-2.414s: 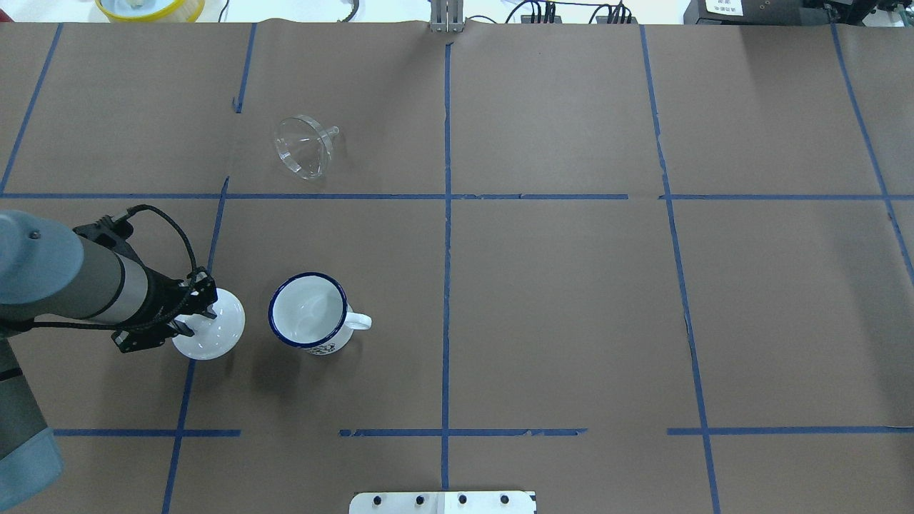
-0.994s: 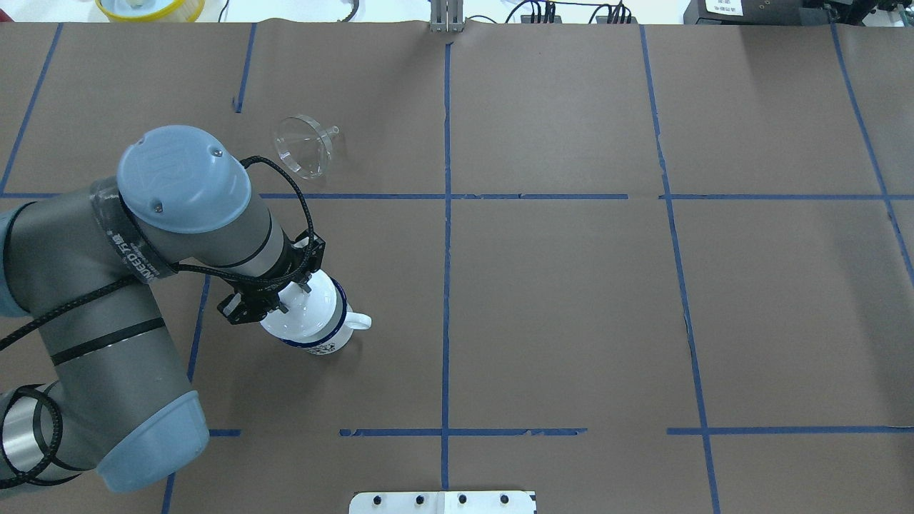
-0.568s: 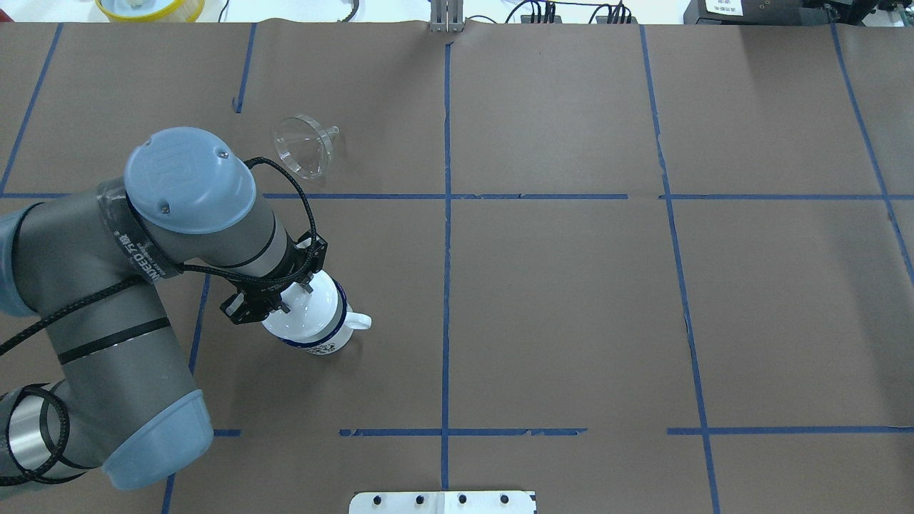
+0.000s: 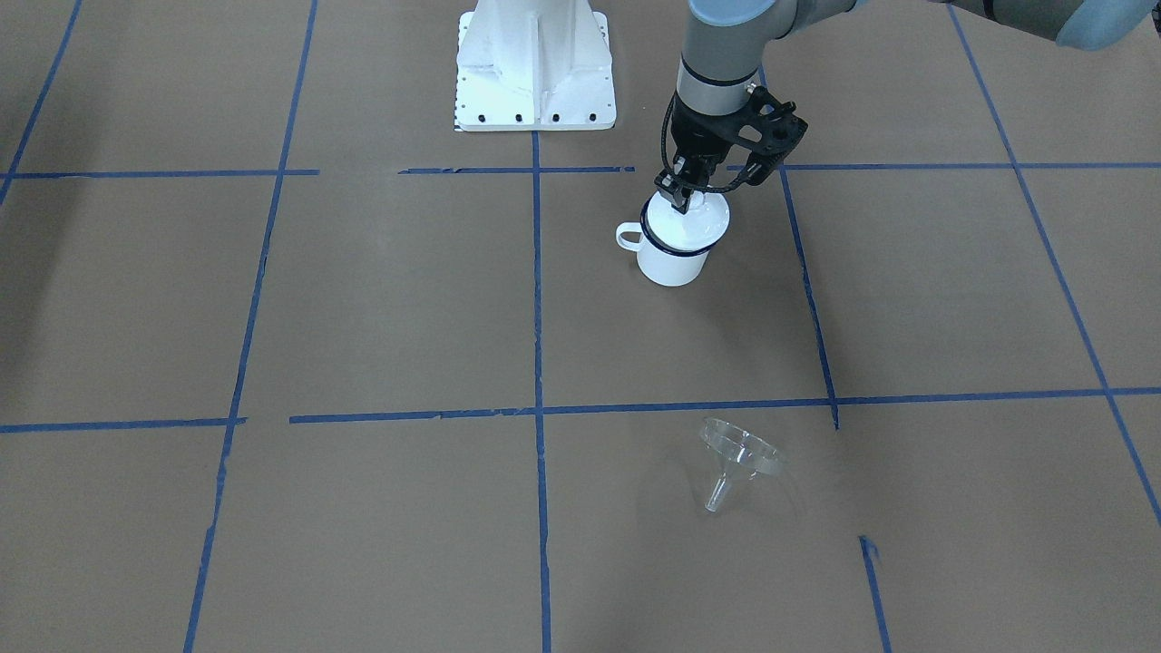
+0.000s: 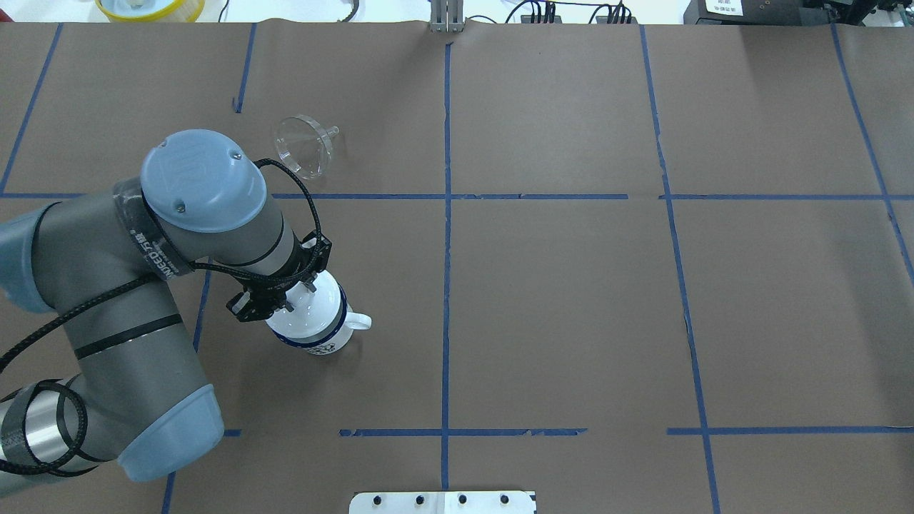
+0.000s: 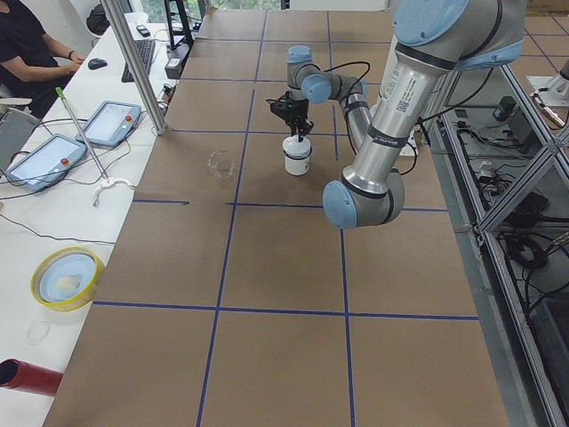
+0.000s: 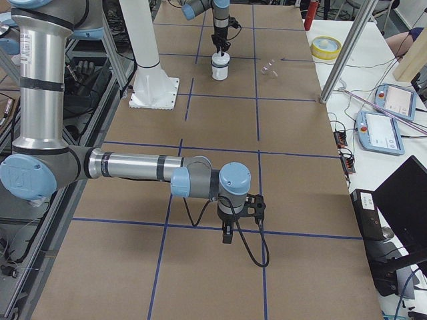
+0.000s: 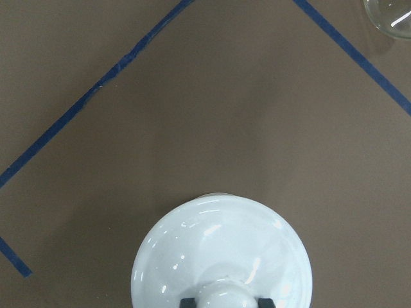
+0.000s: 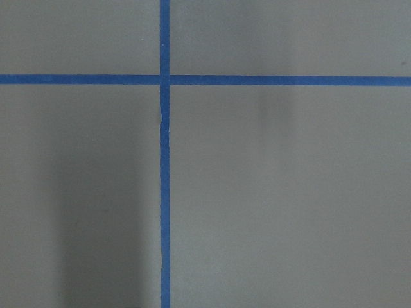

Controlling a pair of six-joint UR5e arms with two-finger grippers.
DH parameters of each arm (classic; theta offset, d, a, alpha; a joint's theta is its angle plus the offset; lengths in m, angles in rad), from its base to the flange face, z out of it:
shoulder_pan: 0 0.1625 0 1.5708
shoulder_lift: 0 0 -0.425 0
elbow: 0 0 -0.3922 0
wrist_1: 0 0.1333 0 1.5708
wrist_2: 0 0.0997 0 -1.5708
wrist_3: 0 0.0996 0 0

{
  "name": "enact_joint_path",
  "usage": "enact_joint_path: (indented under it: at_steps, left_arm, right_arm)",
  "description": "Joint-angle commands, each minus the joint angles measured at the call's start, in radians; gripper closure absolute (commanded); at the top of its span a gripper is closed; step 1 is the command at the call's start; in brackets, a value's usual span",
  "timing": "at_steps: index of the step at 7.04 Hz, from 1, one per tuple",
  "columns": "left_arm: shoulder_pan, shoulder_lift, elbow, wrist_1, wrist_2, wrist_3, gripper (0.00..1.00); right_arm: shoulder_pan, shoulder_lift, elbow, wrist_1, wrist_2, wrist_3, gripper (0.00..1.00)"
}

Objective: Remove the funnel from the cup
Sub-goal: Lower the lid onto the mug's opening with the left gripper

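We've got the left end effector [image 4: 682, 201] clenched on the knob of the white lid [image 4: 706, 225] just above the cup [image 4: 671, 263]. The funnel [image 5: 305, 146] lies on its side on the bench [image 5: 571, 321], well apart, out beyond that end effector, spout pointing away and rightward. The left arm's nearer. The right end effector [image 7: 227, 237] is open.

left claw [image 5: 280, 300] over white lid [image 5: 313, 313] just above cup [image 5: 334, 343], funnel [image 5: 305, 147] well apart (on its side)
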Motion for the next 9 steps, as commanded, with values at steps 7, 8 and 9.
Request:
enact_joint_path:
  at_steps: [7, 8, 9]
  left_arm:
    - [0.002, 0.003, 0.009, -0.015, 0.000, 0.005, 0.44]
    - [0.002, 0.005, 0.009, -0.015, 0.002, 0.006, 0.36]
    - [0.002, 0.005, 0.009, -0.015, 0.000, 0.008, 0.32]
  right_arm:
    - [0.000, 0.000, 0.000, 0.000, 0.000, 0.000, 0.00]
    - [0.000, 0.000, 0.000, 0.000, 0.000, 0.000, 0.00]
    - [0.000, 0.000, -0.001, 0.000, 0.000, 0.000, 0.00]
